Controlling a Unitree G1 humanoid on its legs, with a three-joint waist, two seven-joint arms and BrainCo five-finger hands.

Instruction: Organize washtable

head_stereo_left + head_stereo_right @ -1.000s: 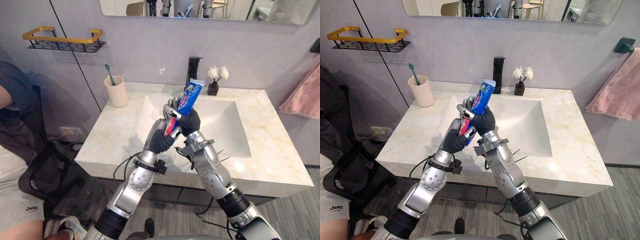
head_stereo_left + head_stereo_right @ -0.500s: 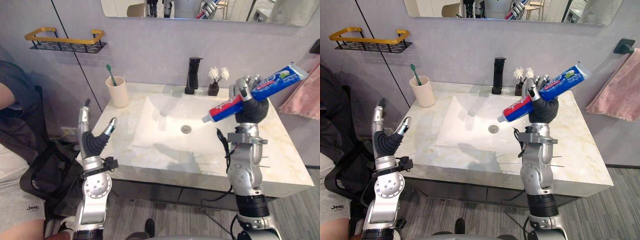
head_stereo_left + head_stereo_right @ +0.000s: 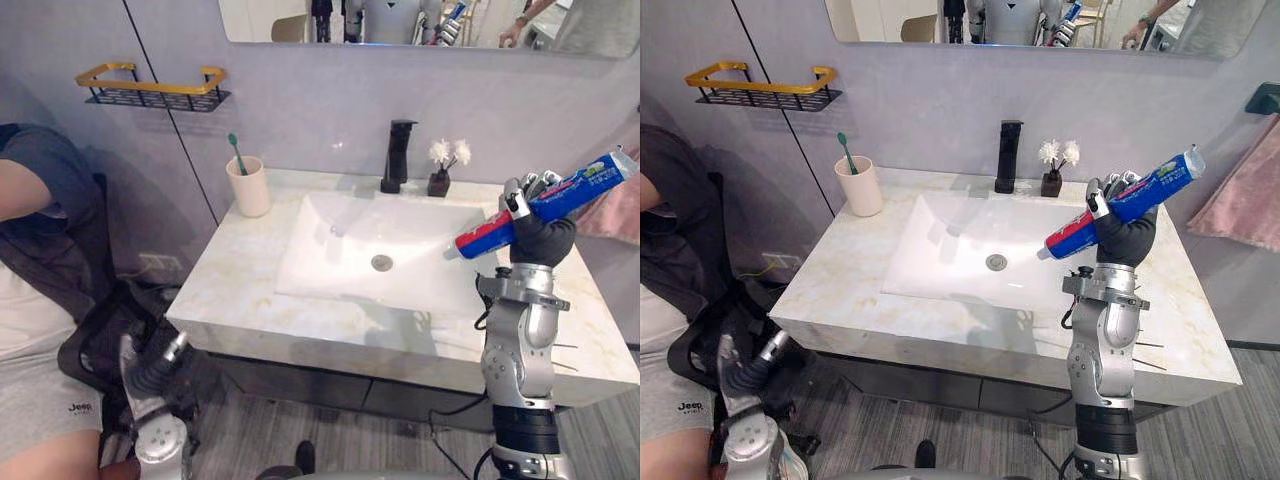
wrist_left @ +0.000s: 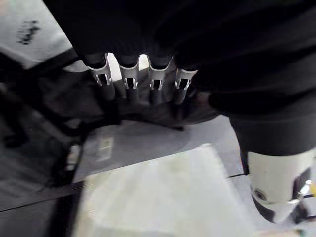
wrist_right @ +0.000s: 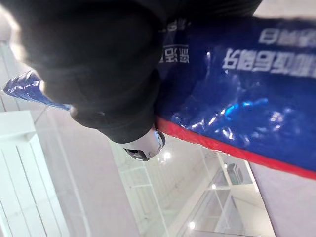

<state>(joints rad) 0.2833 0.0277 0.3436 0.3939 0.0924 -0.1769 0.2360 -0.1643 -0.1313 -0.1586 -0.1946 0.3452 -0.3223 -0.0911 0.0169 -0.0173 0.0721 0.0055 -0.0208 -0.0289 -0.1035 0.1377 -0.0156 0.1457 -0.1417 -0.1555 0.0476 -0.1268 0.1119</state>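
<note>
A blue and red toothpaste tube [image 3: 540, 206] is held up over the right side of the marble washtable [image 3: 245, 285], cap end pointing toward the sink [image 3: 340, 250]. My right hand [image 3: 541, 236] is shut on the tube [image 5: 237, 98], its fingers wrapped round the middle. My left hand [image 3: 152, 368] hangs low at the lower left, below the counter's edge, its fingers [image 4: 140, 79] straight and holding nothing. A beige cup [image 3: 250, 187] with a green toothbrush [image 3: 236, 153] stands at the back left of the counter.
A black faucet [image 3: 398, 155] and a small vase of white flowers [image 3: 441, 174] stand behind the sink. A gold-railed shelf [image 3: 150, 85] hangs on the wall at left. A pink towel [image 3: 1240, 200] hangs at right. A seated person [image 3: 40, 250] and a black chair [image 3: 100, 345] are at left.
A second ago both hands were together on the tube over the sink. My left hand has let go and dropped below the counter; my right hand carried the tube to the right.
</note>
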